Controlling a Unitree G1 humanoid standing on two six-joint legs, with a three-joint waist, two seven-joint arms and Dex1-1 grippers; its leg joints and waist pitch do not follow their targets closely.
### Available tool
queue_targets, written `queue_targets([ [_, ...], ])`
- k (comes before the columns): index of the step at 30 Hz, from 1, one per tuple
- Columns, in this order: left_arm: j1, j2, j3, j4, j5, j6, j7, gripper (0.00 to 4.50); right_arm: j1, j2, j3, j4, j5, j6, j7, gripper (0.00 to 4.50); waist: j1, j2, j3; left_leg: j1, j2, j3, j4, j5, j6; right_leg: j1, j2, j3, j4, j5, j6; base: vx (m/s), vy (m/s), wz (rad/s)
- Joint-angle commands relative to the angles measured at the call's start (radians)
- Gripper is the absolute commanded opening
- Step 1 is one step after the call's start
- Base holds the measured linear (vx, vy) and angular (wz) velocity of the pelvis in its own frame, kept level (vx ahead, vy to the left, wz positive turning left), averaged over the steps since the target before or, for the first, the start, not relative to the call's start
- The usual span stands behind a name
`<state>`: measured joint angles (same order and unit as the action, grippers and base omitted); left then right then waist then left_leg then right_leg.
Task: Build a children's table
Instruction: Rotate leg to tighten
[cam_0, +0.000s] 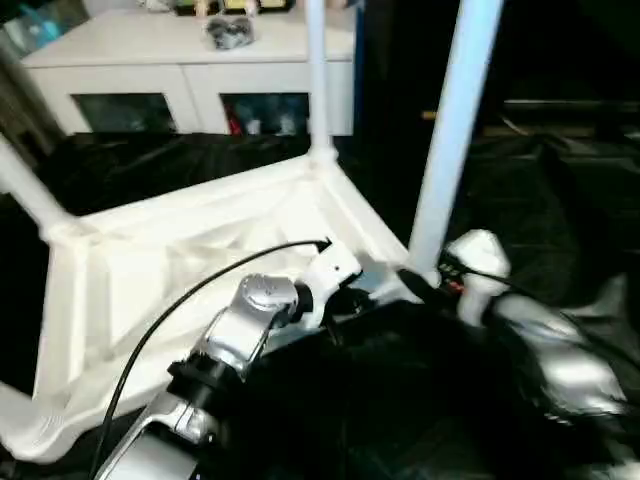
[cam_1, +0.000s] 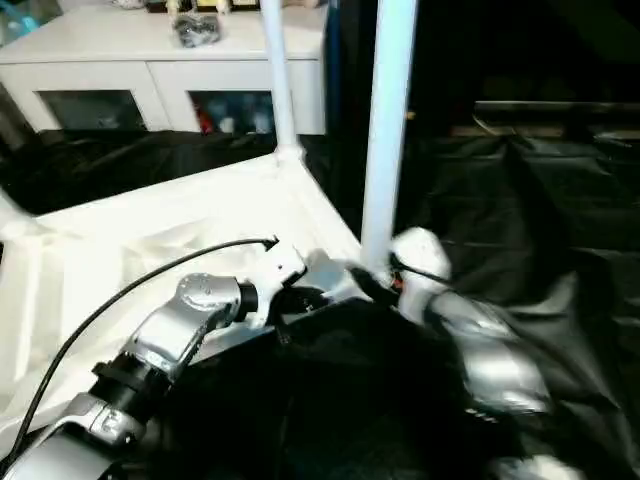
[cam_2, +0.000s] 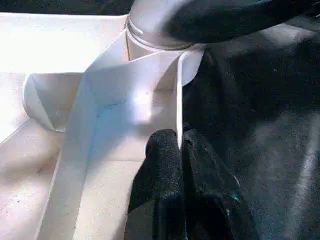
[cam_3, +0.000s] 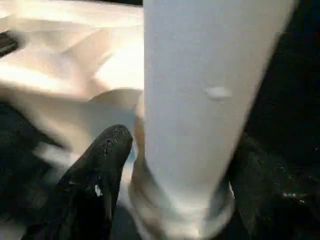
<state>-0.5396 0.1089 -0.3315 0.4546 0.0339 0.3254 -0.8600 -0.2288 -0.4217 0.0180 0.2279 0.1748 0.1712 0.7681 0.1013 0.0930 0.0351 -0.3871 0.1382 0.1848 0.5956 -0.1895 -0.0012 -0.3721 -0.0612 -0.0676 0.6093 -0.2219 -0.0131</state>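
Nearest you, the left forearm rises from 7 o'clock in the head views and ends at the left end effector (cam_0: 335, 300), which sits at the near edge of the upturned tabletop (cam_0: 150, 270). Your left wrist view adds what the head views cannot resolve: the two black fingers (cam_2: 165, 170) are pressed together, pinching a thin upright rib of the tabletop's underside, just short of a round corner socket (cam_2: 150, 40).

At 3 o'clock from it, the right end effector (cam_0: 425, 280) meets the base of the near leg (cam_0: 455, 120). In the right wrist view that leg (cam_3: 210, 95) stands between the two black fingers (cam_3: 100, 170), one on each side, seated in its socket collar; you cannot tell whether the pads press on it or merely flank it.

The tabletop lies underside up, tilted, on black sheeting (cam_0: 560, 200) that covers the surface; its ribs and walls face you. A second leg (cam_0: 318, 70) stands upright in the far corner socket at 12 o'clock, and a third leg (cam_0: 25, 185) slants away from the corner at 10 o'clock.

Farthest, at 11 o'clock, a white cabinet (cam_0: 190, 70) with glass doors closes the room, small objects resting on its top.
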Motion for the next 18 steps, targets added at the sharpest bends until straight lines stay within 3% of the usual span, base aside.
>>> queue_targets([
  [1,0.004,-0.010,-0.004,-0.032,-0.026,-0.041,-0.008,0.00,0.067,-0.069,0.007,-0.056,0.049,0.027,0.157,3.10,-0.001,-0.029,-0.045,0.013,0.105,-0.047,-0.067,-0.187,0.121,0.038,-0.117,0.063,-0.090,-0.168,-0.194,0.000,0.000,0.00],
  [7,0.031,0.011,-0.017,-0.059,-0.028,-0.054,-0.038,0.00,0.154,-0.201,-0.105,-0.136,0.155,0.129,0.256,3.10,0.006,-0.028,-0.046,0.010,0.104,-0.050,-0.064,-0.173,0.146,0.038,-0.113,0.058,-0.096,-0.211,-0.177,0.000,0.000,0.00],
  [9,0.041,0.016,-0.023,-0.069,-0.028,-0.070,-0.052,0.00,0.175,-0.218,-0.105,-0.169,0.178,0.151,0.269,3.10,0.007,-0.026,-0.047,0.008,0.103,-0.050,-0.061,-0.145,0.161,0.036,-0.112,0.057,-0.093,-0.185,-0.176,0.000,0.000,0.00],
  [15,0.070,0.021,-0.027,-0.122,-0.052,-0.058,-0.083,0.00,0.182,-0.188,-0.060,-0.224,0.204,0.176,0.279,3.10,0.011,-0.020,-0.049,0.009,0.105,-0.051,-0.059,-0.125,0.163,0.030,-0.110,0.052,-0.089,-0.180,-0.183,0.000,0.000,0.00],
  [18,0.082,0.017,-0.004,-0.167,-0.082,-0.022,-0.077,0.56,0.173,-0.164,-0.029,-0.259,0.218,0.204,0.284,3.21,0.014,-0.020,-0.052,0.004,0.104,-0.051,-0.055,-0.102,0.168,0.031,-0.112,0.052,-0.081,-0.137,-0.194,0.000,0.000,0.00],
])
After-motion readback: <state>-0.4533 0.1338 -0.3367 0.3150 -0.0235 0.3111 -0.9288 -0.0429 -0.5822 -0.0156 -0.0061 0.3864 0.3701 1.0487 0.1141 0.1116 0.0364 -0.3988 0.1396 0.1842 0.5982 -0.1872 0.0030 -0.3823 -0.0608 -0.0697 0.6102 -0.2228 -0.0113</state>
